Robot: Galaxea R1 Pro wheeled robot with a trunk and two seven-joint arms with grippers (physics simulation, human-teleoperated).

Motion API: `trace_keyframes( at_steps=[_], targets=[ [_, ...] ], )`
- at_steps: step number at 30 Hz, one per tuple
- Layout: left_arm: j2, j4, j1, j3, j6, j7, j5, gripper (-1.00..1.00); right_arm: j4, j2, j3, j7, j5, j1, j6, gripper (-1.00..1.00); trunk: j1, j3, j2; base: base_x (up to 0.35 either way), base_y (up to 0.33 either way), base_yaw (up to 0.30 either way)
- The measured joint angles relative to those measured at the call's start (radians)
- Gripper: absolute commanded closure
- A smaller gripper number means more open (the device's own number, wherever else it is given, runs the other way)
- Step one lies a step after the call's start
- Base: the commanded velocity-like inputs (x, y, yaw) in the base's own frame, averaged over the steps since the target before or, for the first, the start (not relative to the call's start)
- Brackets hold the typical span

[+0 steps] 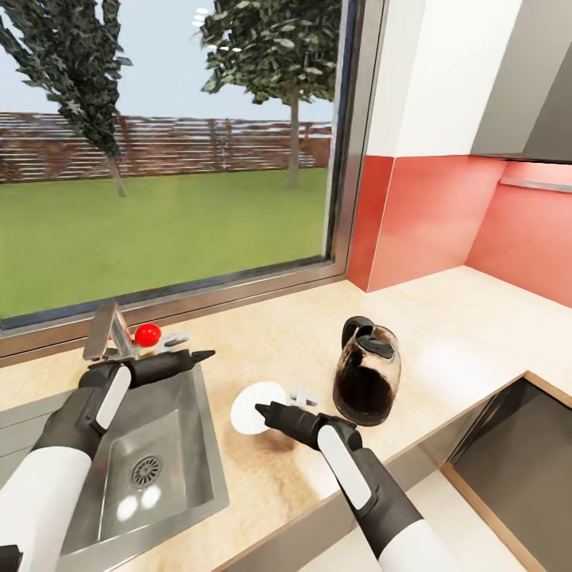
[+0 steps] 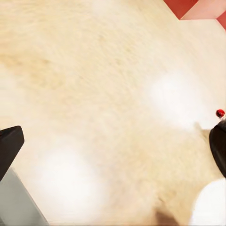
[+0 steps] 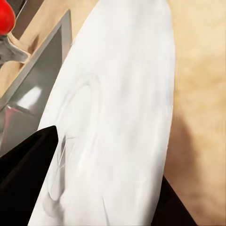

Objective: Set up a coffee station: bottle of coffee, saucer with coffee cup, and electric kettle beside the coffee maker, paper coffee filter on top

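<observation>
Window point(image 1: 167, 151): spans the wall behind the counter; lawn, trees and a fence show through it.
Counter point(image 1: 445, 334): light beige wood-look slab running below the window and along the red backsplash point(image 1: 445, 214).
Sink point(image 1: 151, 469): steel basin set into the counter at the left, with a faucet point(image 1: 107, 330) and a red knob point(image 1: 148, 334) at its back edge.
Electric kettle point(image 1: 367, 381): dark glass body with black lid and handle, upright on the counter, right of the saucer and apart from it.
Saucer point(image 1: 256, 407): white round plate just right of the sink; in the right wrist view point(image 3: 122, 117) it sits between the two black fingers point(image 3: 28, 155).
Right end effector point(image 1: 266, 411): at the saucer's edge, fingers on either side of the plate, pinching the saucer.
Left end effector point(image 1: 202, 356): held over the sink's rear corner; its fingers are spread.
</observation>
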Motion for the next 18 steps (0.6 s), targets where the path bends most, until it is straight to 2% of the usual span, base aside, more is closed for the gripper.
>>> trace_keyframes(
  at_steps=[7,18],
  targets=[
    [0.002,-0.001,0.002,0.000,0.001,0.000,0.000,-1.00,-0.010,0.000,0.000,0.000,0.000,0.000,0.000,1.00,0.000,0.000,0.000,-0.025,0.000,0.000],
    [-0.003,-0.002,0.006,-0.001,0.001,0.000,-0.003,-1.00,-0.012,0.000,-0.005,0.000,0.000,0.000,0.000,1.00,0.001,0.000,0.000,-0.293,0.000,0.000]
  ],
)
